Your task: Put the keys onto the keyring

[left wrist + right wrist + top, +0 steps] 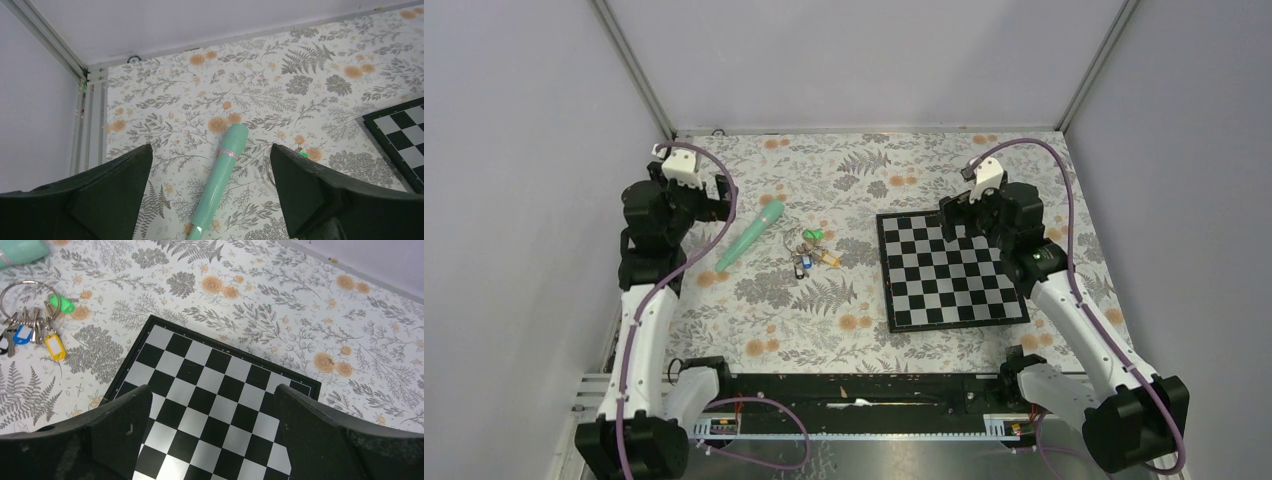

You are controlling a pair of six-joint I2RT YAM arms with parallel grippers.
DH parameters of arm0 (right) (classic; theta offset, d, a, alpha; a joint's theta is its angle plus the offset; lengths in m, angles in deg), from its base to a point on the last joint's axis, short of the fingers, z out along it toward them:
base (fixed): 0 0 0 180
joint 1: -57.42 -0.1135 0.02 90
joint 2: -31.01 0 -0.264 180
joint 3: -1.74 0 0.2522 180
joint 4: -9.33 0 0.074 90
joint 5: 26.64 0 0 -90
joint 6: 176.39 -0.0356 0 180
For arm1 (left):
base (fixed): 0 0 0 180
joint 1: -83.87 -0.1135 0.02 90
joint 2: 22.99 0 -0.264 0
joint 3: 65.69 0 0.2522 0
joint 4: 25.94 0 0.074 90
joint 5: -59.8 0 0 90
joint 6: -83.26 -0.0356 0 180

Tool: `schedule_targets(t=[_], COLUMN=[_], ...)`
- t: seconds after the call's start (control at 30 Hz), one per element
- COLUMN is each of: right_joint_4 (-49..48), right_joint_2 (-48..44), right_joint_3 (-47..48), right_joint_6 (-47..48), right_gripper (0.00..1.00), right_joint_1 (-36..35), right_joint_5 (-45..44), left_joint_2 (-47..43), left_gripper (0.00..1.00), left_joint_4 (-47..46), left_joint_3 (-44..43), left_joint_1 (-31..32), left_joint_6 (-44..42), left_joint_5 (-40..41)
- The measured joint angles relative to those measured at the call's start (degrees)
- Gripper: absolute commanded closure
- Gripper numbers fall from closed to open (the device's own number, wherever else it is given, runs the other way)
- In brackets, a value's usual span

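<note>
Left gripper [211, 150] had its jaws wide apart with nothing between them, hovering over the far-left part of the bench [804, 330], just left of the teal stick [222, 175]. Right gripper [212, 390] was the same, fingers spread and empty, hanging over the far side of the chessboard [949, 270] by the right edge. The keyring [22, 297] lay flat mid-bench in the gap between stick and chessboard: to the right of the left gripper and a bit toward the near edge, to the left of the right gripper. Going by the top view, the left arm looked the nearer of the two, but the stick sat between it and the bunch. The stick's long axis ran diagonally, near-left to far-right. The bunch's long axis ran roughly far to near, ring at the far end, blue tag [22, 334] and yellow tag [55, 346] fanned toward the near edge. The green-headed key [61, 304] lay touching the ring's right side; couldn't tell whether it was threaded or just resting there. The black-headed key [4, 342] was just beside the blue tag, cut by the edge of the right wrist view, same doubt. The surface was a flat floral cloth, busy print, so small parts read poorly against it. Plain pale walls closed three sides, with metal posts at the far corners.
</note>
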Motion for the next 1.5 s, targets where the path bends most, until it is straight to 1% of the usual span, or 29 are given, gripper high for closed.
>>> schedule_targets(t=[0.13, 0.27, 0.4, 0.53, 0.8, 1.5], right_joint_4=[-0.5, 0.5, 0.6, 0.5, 1.2, 2.6], right_joint_2=[-1.5, -3.8, -6.9, -8.7, -8.4, -8.4], right_joint_3=[-0.5, -0.6, -0.7, -1.3, -1.6, -1.6], right_joint_6=[-0.7, -1.0, -1.6, -1.9, -2.9, -3.3], right_gripper=[0.00, 0.00, 0.00, 0.00, 0.00, 0.01], right_joint_1=[0.0, 0.0, 0.0, 0.0, 0.8, 2.9], right_joint_5=[-0.4, 1.7, 3.6, 4.1, 4.2, 6.8], left_joint_2=[-7.1, -14.6, -18.2, -17.1, -11.6, -12.9], left_gripper=[0.01, 0.01, 0.01, 0.01, 0.01, 0.01], left_joint_4=[0.9, 1.0, 0.5, 1.2, 1.5, 3.1], left_joint_3=[0.9, 2.1, 2.1, 2.1, 1.8, 3.3], left_joint_1=[0.0, 0.0, 0.0, -0.1, -0.1, -1.0], left_joint_6=[-0.2, -0.6, 0.0, 2.5, 8.0, 10.8], left_joint_5=[-0.2, -1.2, -1.9, -1.9, -1.9, -4.1])
